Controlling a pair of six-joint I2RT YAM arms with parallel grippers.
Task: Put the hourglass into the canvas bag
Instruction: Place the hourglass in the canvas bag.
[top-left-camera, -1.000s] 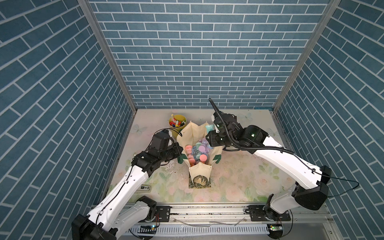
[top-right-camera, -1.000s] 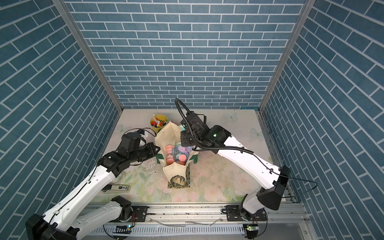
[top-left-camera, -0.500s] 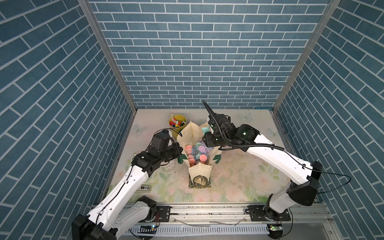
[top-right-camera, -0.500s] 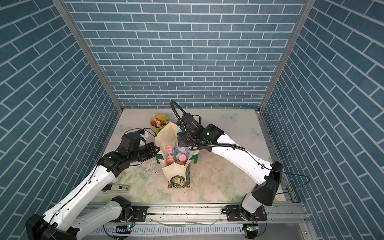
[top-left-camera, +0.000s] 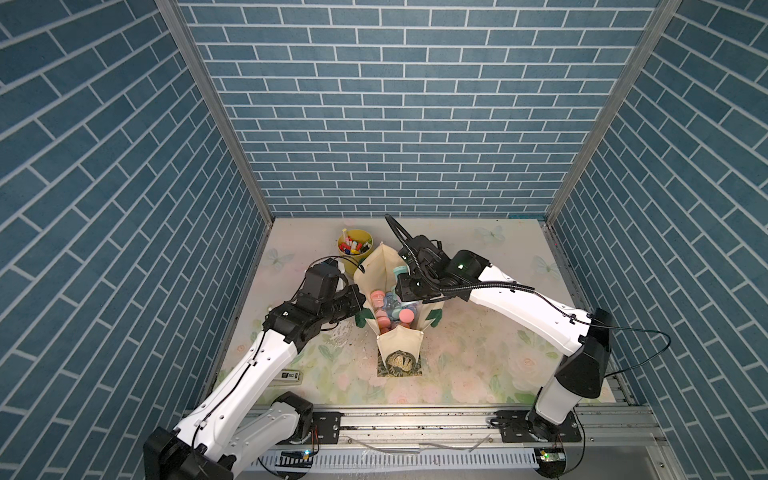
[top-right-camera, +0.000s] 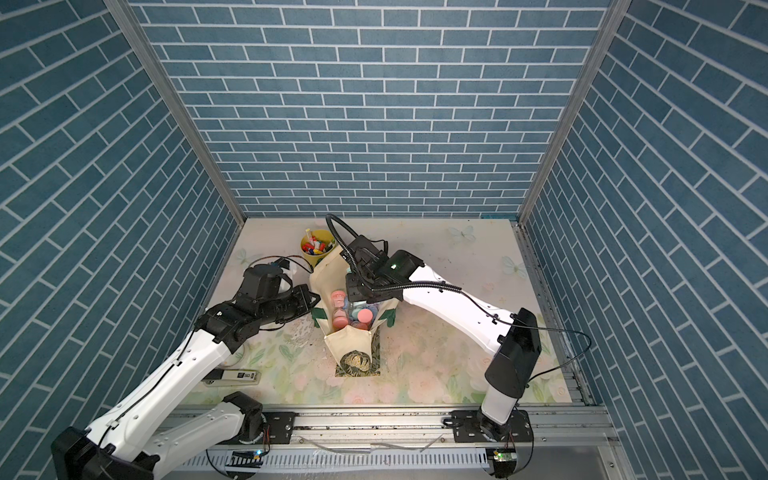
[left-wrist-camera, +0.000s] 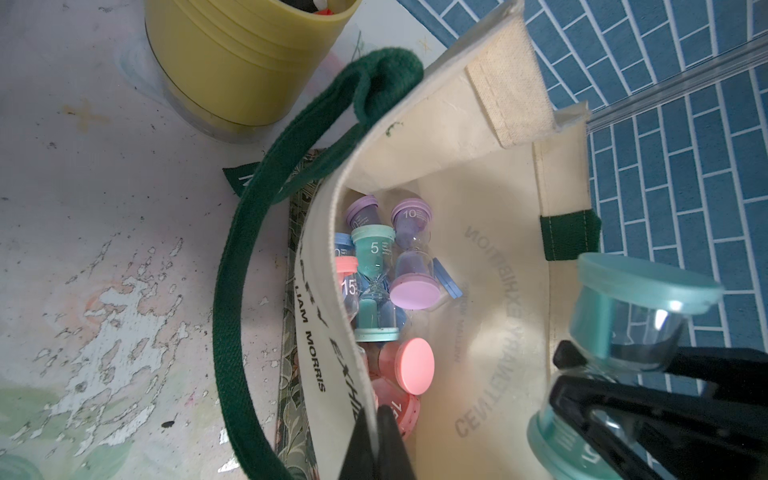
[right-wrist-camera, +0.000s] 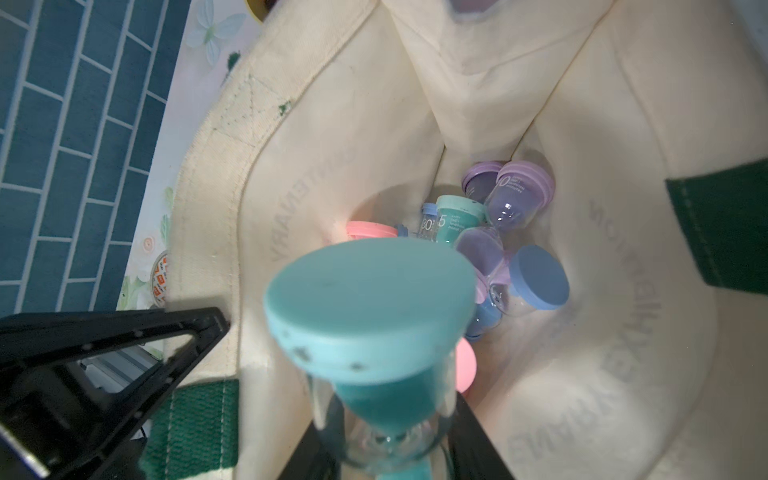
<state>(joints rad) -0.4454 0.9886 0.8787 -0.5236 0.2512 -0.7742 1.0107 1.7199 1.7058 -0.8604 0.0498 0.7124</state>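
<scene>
Gripping teal hourglass (right-wrist-camera: 370, 299) in right fingers (left-wrist-camera: 685, 415), long axis pointing down into open canvas bag (right-wrist-camera: 623, 124) directly beneath; pinching its left rim with left fingers (left-wrist-camera: 386, 449).

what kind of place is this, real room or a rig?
Most likely a lab robot test cell, not a real room: blue brick-print wall panels joined by bare metal corner posts, two white robot arms bolted to an aluminium rail, floral-print tabletop.

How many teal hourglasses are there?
2. One teal hourglass is held by the right gripper at the mouth of the canvas bag; a second teal hourglass lies inside it. More may be hidden.
</scene>
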